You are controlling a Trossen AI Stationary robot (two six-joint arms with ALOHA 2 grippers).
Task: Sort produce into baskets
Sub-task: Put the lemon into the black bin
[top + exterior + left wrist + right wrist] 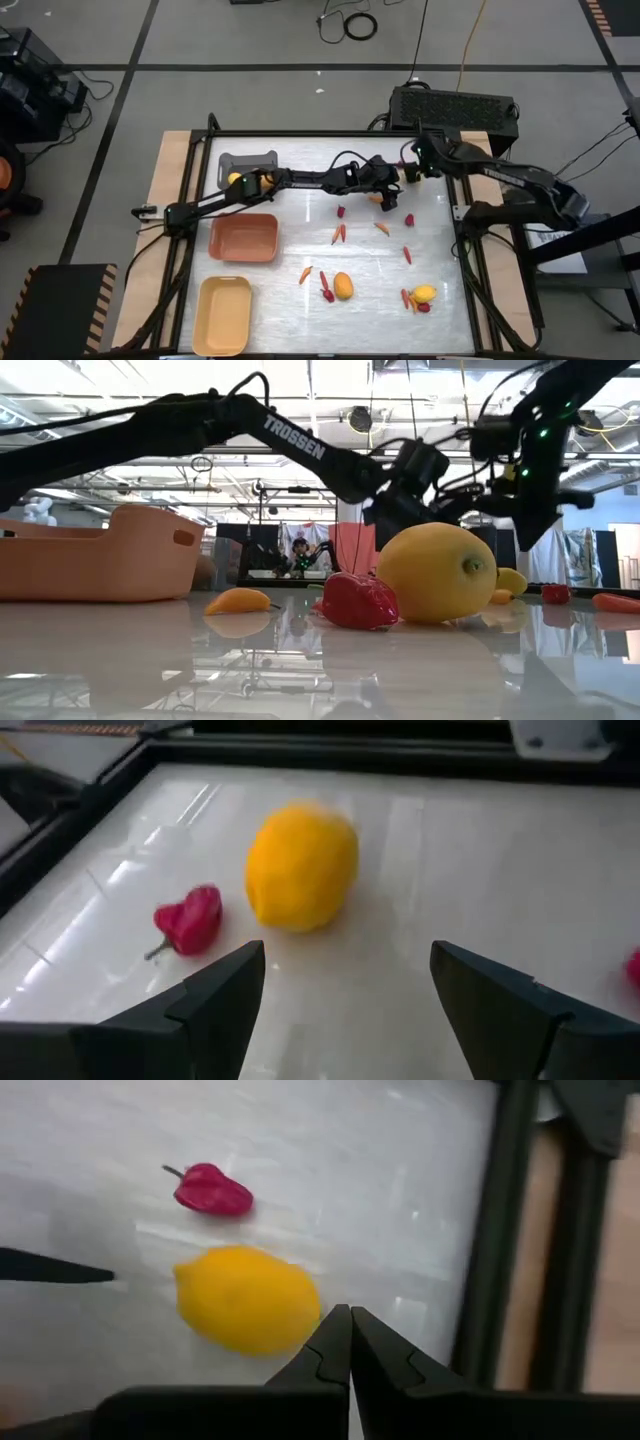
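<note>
The white table (300,310) carries everything, framed by a dark rail. Both dark arms reach over its far half. The left arm stretches from the left edge across to the middle of the far side, where the left gripper (345,985) hangs with its jaws spread wide and nothing between them; a yellow lemon (302,867) lies just ahead of its fingers, untouched, with a red strawberry-like piece (190,918) just beside it. The right gripper (348,1342) sits near the far right corner, above the same lemon, its jaws pressed together on nothing.

Three baskets line the left side: the grey basket (247,160) at the far left corner (a lemon shows at its near rim, partly under the left arm), the orange basket (243,238) at mid-edge, and the pale yellow basket (223,315) at the near left corner.

The remaining produce is loose on the table. A mango lies near the middle of the near edge, another lemon (425,293) towards the near right corner. Small orange carrots (338,233) and red pieces (407,254) are scattered across the middle and right, well apart from the baskets.
</note>
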